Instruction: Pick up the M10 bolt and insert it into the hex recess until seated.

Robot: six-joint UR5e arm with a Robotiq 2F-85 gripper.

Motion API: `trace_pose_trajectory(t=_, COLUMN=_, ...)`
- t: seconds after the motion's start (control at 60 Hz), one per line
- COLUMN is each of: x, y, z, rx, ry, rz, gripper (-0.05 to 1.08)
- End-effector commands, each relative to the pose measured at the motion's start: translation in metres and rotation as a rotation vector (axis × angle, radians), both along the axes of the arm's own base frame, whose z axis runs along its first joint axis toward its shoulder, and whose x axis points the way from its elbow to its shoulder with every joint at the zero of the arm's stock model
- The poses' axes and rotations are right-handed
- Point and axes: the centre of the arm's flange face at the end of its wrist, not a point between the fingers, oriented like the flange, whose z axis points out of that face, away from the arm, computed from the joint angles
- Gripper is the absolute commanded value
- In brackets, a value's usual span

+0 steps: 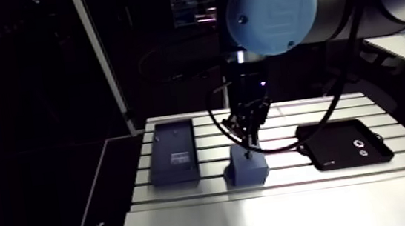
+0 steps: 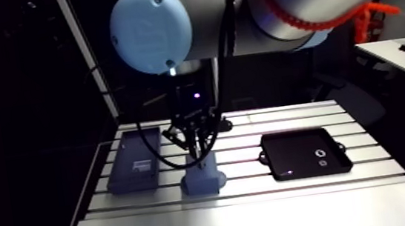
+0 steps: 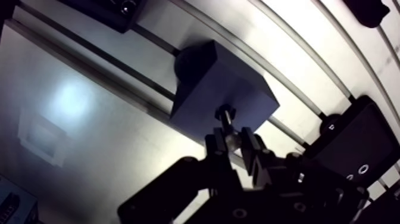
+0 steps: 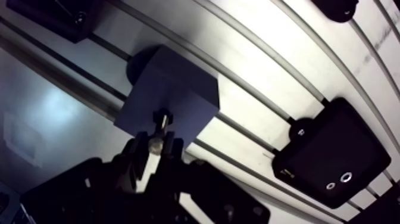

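The bolt (image 3: 227,116) is small, its shank pale against the block (image 3: 232,83) below it, so its head and thread are hard to make out. Its lower end meets the block's top face, and the recess there is hidden beneath it — whether the bolt is seated cannot be told. In the arm view the fingers merge into the dark wrist, and the bolt does not show there at all.

The gripper (image 3: 234,140) has its two fingers (image 3: 215,146) closed on the bolt's upper part, with the pale shank pinched between them. The wrist comes straight down from above, and the gripper points at the table (image 1: 293,207) directly over the grey-blue block. The block stands near the front of the slotted top.

Beside the block on one side lies a flat dark box (image 1: 172,153). On the other side, well apart, sits a black tray (image 1: 330,151) with two tiny pale rings (image 1: 362,152) in it — too small to identify. The box is cut off at the wrist view's edge.
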Motion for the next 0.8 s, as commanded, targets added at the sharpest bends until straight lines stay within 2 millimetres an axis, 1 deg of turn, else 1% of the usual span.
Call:
trace_pose_trajectory(t=0.017, x=-0.0006, y=0.0000, z=-0.0021, rx=0.000, ry=-0.002, rz=0.000, gripper=0.79)
trace_pose_trajectory(t=0.8, x=-0.0022, y=-0.0001, z=-0.0027, rx=-0.001, ry=0.006, rz=0.000, gripper=0.79)
